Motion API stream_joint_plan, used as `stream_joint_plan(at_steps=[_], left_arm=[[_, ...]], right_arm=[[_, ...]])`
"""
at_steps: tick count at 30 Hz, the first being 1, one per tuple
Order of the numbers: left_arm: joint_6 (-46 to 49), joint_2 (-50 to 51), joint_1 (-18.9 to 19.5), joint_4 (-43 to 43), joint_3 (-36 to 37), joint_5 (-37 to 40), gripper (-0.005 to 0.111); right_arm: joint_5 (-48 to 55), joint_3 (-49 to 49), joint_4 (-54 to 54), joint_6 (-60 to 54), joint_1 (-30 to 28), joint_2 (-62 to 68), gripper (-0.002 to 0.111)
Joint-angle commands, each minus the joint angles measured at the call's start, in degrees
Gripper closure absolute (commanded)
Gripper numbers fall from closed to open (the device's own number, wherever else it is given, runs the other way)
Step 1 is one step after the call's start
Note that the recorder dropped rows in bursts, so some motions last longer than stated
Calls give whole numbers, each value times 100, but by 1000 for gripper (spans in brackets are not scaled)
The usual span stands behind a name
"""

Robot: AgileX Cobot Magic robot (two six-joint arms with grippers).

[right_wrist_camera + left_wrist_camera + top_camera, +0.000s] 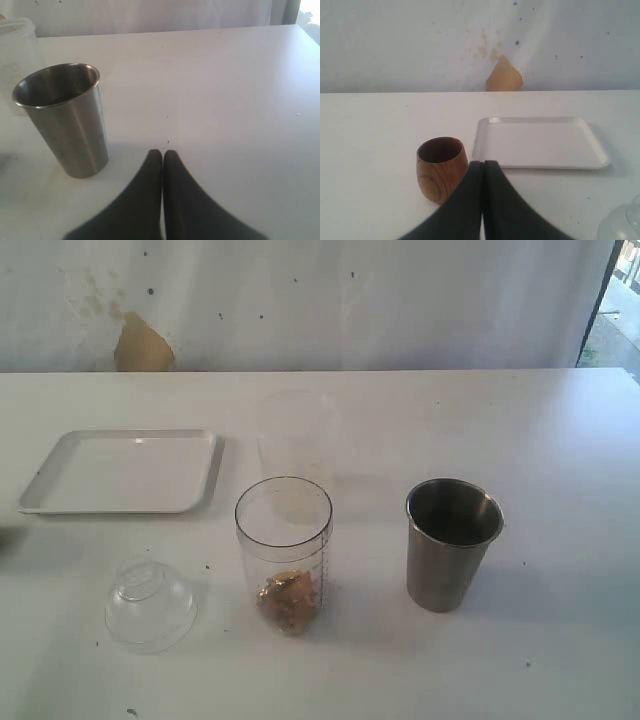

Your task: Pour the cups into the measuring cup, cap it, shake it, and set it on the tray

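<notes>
Over the white table (560, 440), we see our left gripper (482, 162) with its black fingers pressed together, holding nothing. Just beyond it the dark-brown wooden cup (441, 167) stands upright beside the white tray (540, 145). Our right gripper (162, 152) is also pressed together and holds nothing, with the steel tumbler (65, 117) upright nearby. The clear measuring cup (284, 550) stands between tray and tumbler with brownish bits at its bottom. A clear domed lid (150, 605) lies near it and a frosted cup (295, 435) stands behind.

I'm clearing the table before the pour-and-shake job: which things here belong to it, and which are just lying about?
Belong to the job:
- measuring cup
- steel tumbler
- wooden cup
- clear dome lid, likely the cap
- white tray

Just lying about:
- frosted plastic cup, behind the measuring cup
</notes>
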Motion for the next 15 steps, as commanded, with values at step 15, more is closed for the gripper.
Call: stream_joint_plan(at_steps=[15], left_arm=[[-16,-26,-8,15,38,-61,107]], right_arm=[[-4733,31,-744,446,-40,-27,108]])
